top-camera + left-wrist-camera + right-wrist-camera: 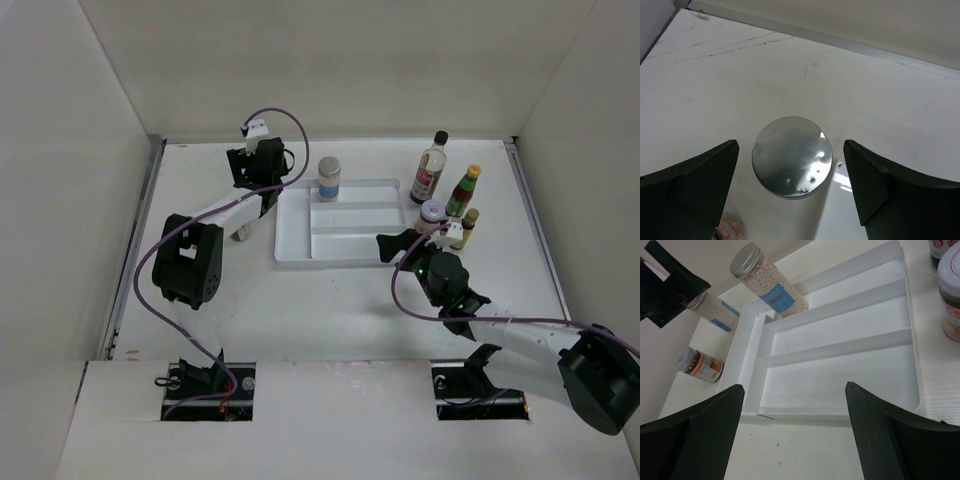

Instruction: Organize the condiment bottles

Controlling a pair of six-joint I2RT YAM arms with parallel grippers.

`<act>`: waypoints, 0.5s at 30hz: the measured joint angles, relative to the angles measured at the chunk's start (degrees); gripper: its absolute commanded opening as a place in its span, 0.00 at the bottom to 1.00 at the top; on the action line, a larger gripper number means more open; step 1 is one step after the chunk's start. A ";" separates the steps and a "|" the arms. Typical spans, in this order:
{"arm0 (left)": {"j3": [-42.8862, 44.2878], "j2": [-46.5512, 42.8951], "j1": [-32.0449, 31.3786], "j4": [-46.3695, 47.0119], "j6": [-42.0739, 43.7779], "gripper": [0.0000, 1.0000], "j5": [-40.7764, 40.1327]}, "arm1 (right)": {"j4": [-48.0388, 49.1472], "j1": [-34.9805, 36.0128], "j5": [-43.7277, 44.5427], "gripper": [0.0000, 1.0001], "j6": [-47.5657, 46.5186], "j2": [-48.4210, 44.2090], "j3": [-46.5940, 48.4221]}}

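A grey-lidded shaker (329, 178) of white beads stands in the white tray's back compartment; it also shows in the right wrist view (769, 286). A second grey-lidded shaker (792, 157) stands left of the tray, directly below my open left gripper (790, 145), between the fingers but untouched. My left gripper (258, 175) hides it in the top view. The black-capped bottle (432, 167), yellow-capped red-green bottle (463, 190), pink-lidded jar (432, 213) and small yellow bottle (467, 227) stand together right of the tray. My right gripper (400, 243) is open and empty at the tray's right end (794, 390).
The white divided tray (345, 250) lies mid-table, its front compartments bare. A small orange-labelled jar (700, 364) sits left of the tray, partly under the left arm in the top view (243, 233). White walls enclose the back and sides.
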 measured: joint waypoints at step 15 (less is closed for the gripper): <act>-2.16 -1.77 2.99 0.09 -2.84 0.43 5.03 | 0.07 0.35 0.04 0.90 -0.28 -1.44 0.00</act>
